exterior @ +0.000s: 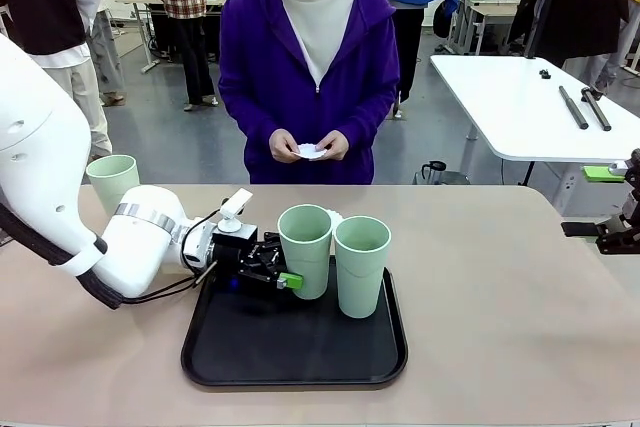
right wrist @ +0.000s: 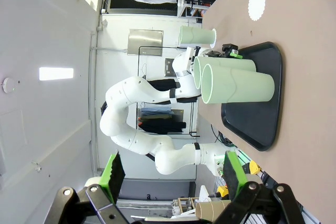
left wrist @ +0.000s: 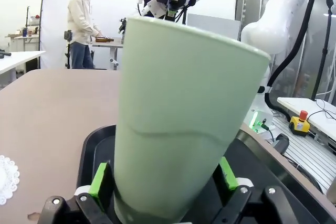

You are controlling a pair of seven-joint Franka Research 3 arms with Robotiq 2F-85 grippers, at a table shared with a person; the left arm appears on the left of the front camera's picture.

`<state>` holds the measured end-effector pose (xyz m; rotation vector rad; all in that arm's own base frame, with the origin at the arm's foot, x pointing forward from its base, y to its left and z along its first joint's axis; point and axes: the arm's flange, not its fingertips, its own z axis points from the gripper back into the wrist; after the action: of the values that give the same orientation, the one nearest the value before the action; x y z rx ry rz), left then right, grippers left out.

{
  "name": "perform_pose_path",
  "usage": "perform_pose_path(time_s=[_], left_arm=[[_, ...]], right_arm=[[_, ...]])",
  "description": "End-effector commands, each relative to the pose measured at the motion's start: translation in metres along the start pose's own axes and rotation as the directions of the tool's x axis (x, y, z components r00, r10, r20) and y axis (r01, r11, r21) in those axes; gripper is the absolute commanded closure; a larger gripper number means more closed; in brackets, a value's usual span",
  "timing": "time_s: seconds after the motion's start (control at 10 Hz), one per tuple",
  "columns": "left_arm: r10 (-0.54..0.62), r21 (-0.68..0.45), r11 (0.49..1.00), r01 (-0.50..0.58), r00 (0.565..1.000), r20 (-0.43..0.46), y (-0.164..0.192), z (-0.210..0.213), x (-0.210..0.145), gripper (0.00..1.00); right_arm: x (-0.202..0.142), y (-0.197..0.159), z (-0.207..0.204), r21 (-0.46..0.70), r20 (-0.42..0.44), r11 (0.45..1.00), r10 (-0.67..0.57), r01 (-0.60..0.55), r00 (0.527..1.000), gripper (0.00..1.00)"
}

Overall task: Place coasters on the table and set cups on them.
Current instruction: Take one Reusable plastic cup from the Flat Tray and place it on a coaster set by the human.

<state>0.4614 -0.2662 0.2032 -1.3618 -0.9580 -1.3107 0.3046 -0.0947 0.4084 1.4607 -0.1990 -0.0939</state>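
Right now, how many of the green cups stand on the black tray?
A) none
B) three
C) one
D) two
D: one cup and a second cup stand side by side on the tray, while the third cup stands off it at the table's far left.

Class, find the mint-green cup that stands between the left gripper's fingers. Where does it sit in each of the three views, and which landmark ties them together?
Front view: the cup stands centre, the left one of two on the black tray.
Left wrist view: middle, close up, between green pads.
Right wrist view: upper right, turned sideways, behind the nearer cup.
Shared landmark: the black tray.
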Motion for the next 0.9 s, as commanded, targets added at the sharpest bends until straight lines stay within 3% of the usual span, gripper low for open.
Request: perform_pose_path(time_s=[0.0, 0.8], left_arm=[[-0.032, -0.020, 0.999, 0.032, 0.999, -0.009, 0.009, -0.011, -0.008, 0.00], [-0.027, -0.047, 0.999, 0.027, 0.999, -0.017, 0.013, -0.022, -0.013, 0.00]], right_arm=[[0.001, -0.001, 0.000, 0.011, 0.002, 1.000, 0.013, -0.013, 1.000, 0.00], [0.001, -0.001, 0.000, 0.011, 0.002, 1.000, 0.013, -0.013, 1.000, 0.00]])
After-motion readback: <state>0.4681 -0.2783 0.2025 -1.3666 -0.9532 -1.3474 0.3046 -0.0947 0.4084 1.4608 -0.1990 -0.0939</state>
